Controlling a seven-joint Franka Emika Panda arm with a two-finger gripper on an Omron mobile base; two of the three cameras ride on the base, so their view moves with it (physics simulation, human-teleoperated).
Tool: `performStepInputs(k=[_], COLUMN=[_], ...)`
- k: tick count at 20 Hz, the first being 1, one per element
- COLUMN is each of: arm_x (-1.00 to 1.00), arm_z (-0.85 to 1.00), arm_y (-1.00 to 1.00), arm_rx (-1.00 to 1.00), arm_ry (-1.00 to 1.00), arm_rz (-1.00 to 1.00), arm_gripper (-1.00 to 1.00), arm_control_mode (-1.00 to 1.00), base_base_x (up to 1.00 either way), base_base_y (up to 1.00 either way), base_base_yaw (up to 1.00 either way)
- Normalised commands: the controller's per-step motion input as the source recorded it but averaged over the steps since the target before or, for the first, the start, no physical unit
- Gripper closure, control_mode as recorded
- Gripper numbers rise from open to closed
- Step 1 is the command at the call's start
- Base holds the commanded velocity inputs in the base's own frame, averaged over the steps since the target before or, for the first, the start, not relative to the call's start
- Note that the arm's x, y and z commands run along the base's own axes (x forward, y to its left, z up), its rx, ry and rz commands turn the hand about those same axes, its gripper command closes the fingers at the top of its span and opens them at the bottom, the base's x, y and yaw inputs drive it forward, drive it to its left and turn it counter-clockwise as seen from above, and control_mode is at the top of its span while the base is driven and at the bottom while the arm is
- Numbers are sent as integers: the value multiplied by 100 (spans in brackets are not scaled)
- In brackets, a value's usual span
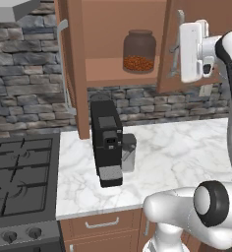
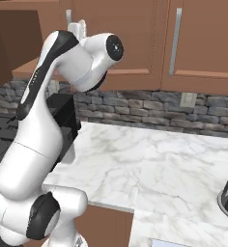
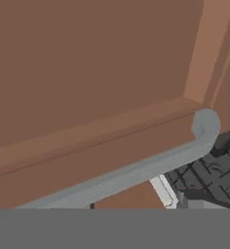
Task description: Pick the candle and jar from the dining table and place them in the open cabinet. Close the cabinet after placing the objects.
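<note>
With our gripper (image 1: pixel 176 51) closed on the cabinet door's handle (image 3: pixel 136 171), we may lose hold if the bar slips while swinging shut.

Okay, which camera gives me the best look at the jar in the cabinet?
The left base view: the jar stands whole on the open cabinet's shelf, reddish-brown granules visible through the glass. The right base view has the arm across that side; the hand view is close on a silver door handle.

Jar (image 1: pixel 138 51) on the open cabinet (image 1: pixel 108 71) shelf; black coffee machine (image 1: pixel 107 142) on the marble counter (image 1: pixel 177 157)
</note>
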Motion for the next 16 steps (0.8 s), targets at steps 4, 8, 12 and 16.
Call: performStepInputs(k=[4,8,12,16], arm_x=[100,100,100,100], arm_z=[-18,-32,-42,-49], arm_y=[31,37,32,25], arm_rx=[-25,-29,-27,-24], arm_ry=[0,0,1,6], arm_rz=[-18,-25,-25,-26], arm_gripper=[-100,-100,-100,-100], arm_control_mode=[-100,-100,-100,-100], base_base_x=[0,0,0,0], base_base_y=[0,0,0,0], base_base_yaw=[0,0,0,0])
